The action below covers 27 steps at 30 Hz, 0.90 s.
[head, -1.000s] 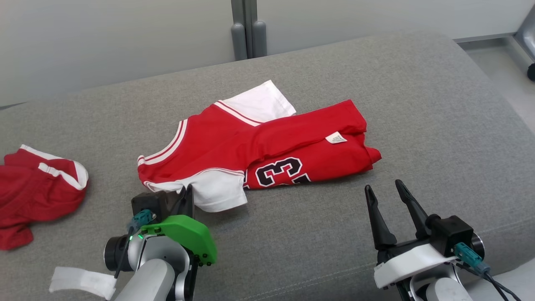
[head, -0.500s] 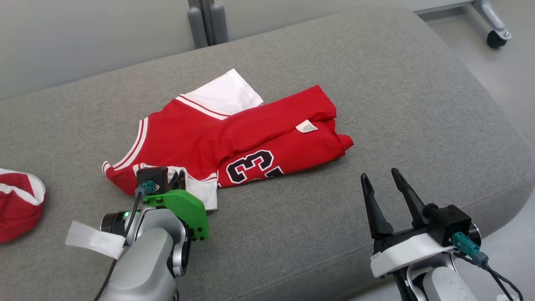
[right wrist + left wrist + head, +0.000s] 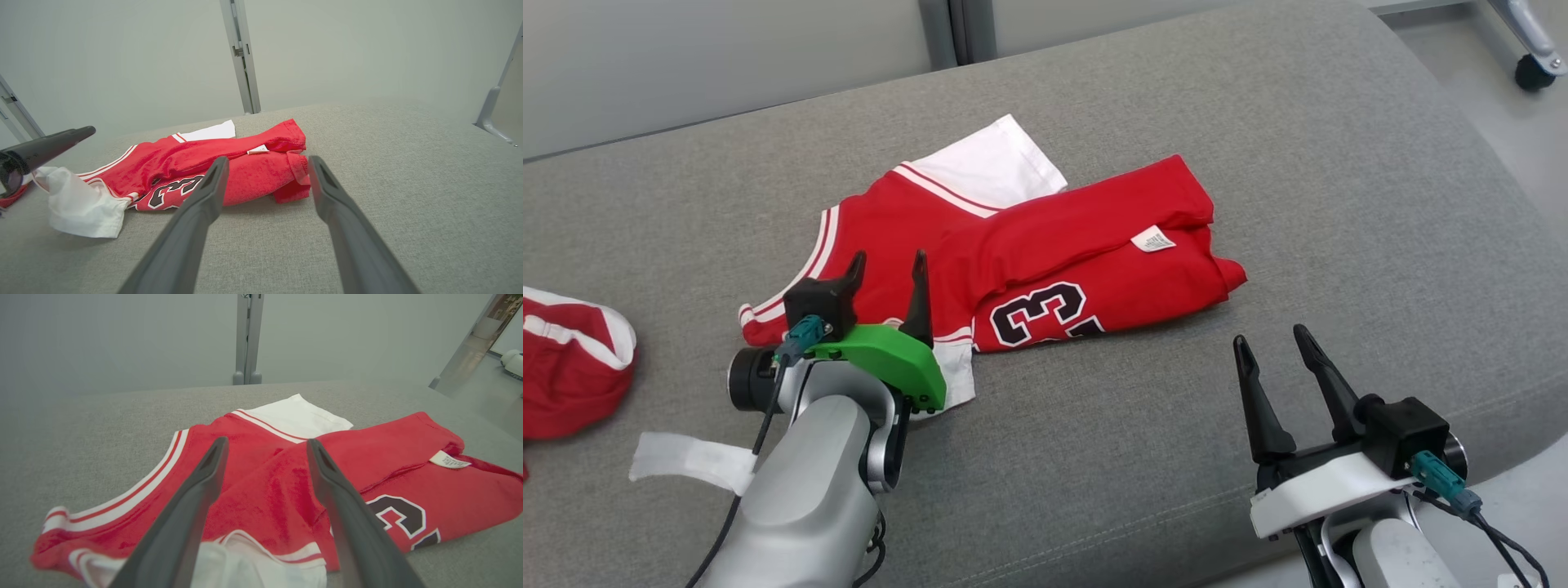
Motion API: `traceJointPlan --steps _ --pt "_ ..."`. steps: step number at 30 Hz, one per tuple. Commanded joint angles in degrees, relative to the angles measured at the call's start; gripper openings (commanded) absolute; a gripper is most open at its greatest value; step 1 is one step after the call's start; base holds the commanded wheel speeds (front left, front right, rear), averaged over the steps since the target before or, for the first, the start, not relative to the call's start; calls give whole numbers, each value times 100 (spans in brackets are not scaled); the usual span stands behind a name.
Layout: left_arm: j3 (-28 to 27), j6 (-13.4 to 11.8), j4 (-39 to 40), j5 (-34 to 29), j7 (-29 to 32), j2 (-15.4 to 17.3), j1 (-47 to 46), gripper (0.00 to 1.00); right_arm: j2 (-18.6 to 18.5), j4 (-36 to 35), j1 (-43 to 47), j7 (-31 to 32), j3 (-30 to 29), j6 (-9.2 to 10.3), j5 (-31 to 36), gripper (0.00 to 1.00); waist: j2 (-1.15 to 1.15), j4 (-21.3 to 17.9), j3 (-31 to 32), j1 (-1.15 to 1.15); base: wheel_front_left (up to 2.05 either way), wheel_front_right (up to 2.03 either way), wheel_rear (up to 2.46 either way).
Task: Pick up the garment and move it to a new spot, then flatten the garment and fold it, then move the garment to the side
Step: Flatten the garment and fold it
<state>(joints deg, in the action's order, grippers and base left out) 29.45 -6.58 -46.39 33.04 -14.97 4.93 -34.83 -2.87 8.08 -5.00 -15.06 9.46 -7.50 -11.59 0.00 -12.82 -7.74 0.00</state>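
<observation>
Grey cushion (image 3: 1258, 163); red-white cloth (image 3: 572, 367) at left edge, possibly shorts; caster (image 3: 1534, 72) far right.

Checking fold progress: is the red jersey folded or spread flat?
Folded loosely: the jersey is doubled over itself, its inner label exposed and number partly covered.

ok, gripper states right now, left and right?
Left gripper: open, over the red jersey, holding nothing.
Right gripper: open, empty.

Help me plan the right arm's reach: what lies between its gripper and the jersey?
Bare grey cushion separates right gripper from jersey, in the head view.
</observation>
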Motion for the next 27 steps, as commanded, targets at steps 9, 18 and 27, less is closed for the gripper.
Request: traceJointPlan --steps 9,18,27 --pt "-805 -487 2334 -393 -19 411 1828 100 -9 -46 180 -21 -52 2 -48 100 0 532 197 0 0 0 0" --pt "-874 -393 2816 59 145 452 3166 100 -9 -12 223 -22 -58 2 -37 100 0 652 300 0 0 0 0" --pt "-481 -235 2344 148 722 309 3315 100 -8 0 265 -22 -67 2 32 100 0 705 430 0 0 0 0"
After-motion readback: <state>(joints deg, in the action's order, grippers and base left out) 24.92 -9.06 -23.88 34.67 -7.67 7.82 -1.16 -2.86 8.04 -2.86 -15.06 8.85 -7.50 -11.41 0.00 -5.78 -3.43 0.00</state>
